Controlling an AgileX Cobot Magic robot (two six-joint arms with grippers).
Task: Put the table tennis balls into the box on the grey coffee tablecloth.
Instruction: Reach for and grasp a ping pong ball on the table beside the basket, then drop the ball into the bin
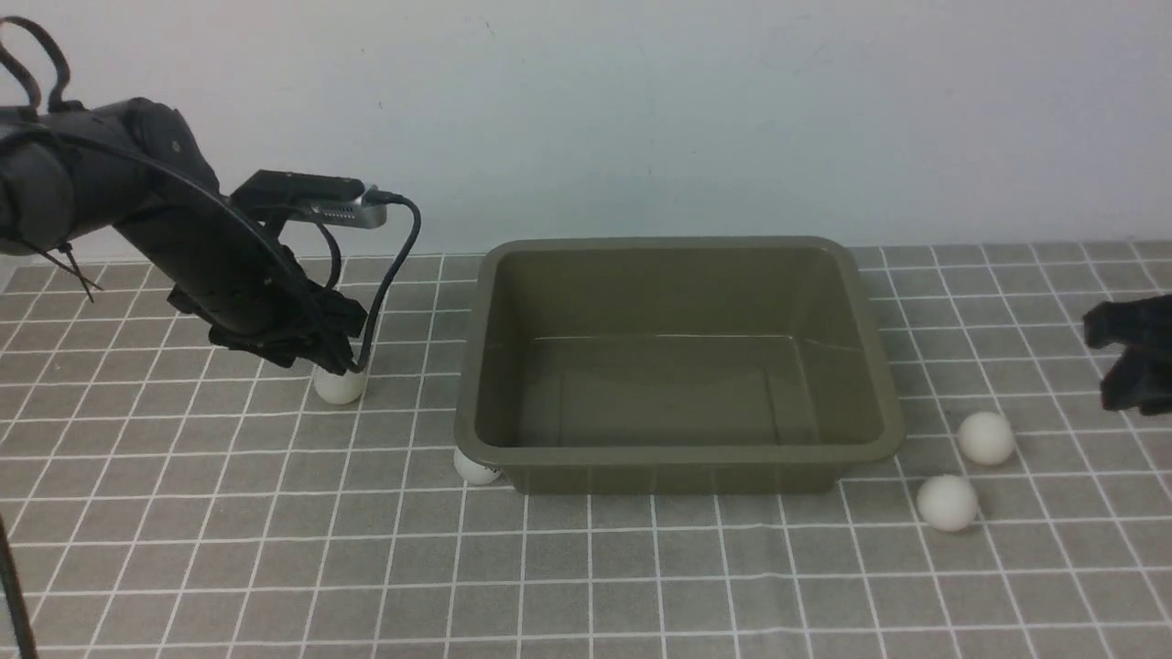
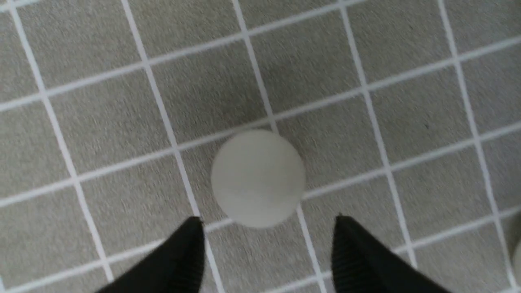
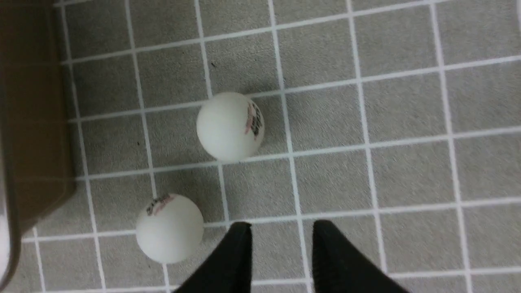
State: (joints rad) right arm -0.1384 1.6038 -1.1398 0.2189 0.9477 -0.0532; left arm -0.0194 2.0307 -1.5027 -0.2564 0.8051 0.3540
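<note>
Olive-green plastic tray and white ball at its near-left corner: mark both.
Olive-green rectangular plastic tray (image 1: 678,245): front view, far rim.
Small matte white ball at tray's corner (image 1: 472,469): front view, exposed left side.

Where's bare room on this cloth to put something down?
Free: the grey checked cloth in front of the olive-green plastic tray. Crowded: two white balls at its right, one by its front-left corner, one at the left pincer.

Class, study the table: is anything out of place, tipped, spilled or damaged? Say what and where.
Nothing is spilled or damaged, and the box sits level on the cloth. One oddity: a ball is tucked against the box's near left corner, partly hidden under the flared rim, which makes it awkward to reach.
</note>
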